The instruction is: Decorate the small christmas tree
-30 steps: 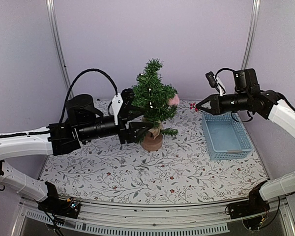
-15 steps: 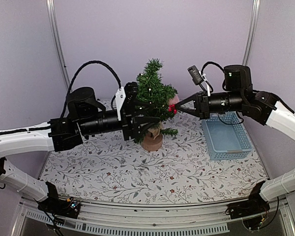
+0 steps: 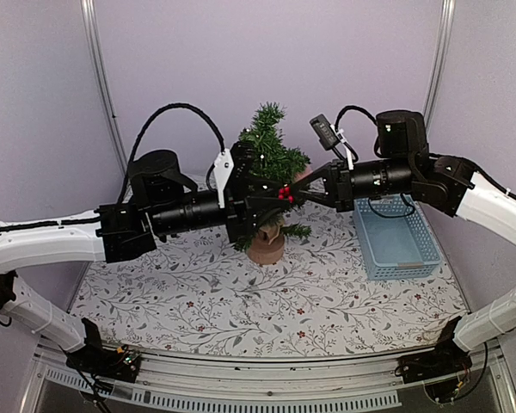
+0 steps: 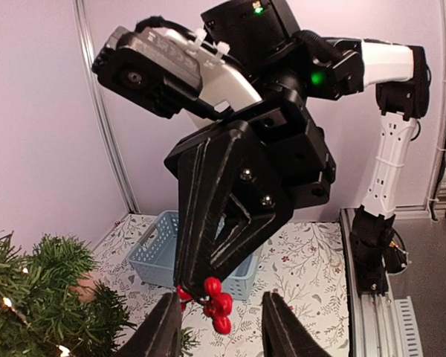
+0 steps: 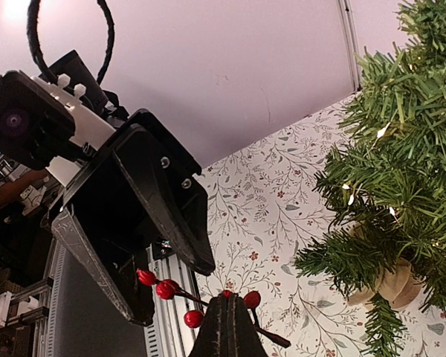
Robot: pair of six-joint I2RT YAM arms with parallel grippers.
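Red berry sprig is pinched by its stem in my right fingers, which are clenched on it, just in front of the small christmas tree. That tree stands upright in the upper middle of the top view, on the floral worktop, with a blue basket to its right. My left fingers are partly open, one on each side of the berries at the bottom of the left wrist view, touching nothing that I can see. I judge this a handover. To do it well, I should close the left pair on the stem rather than the berries, loosen the right pair only once that grip is firm, and stay clear of the branches.
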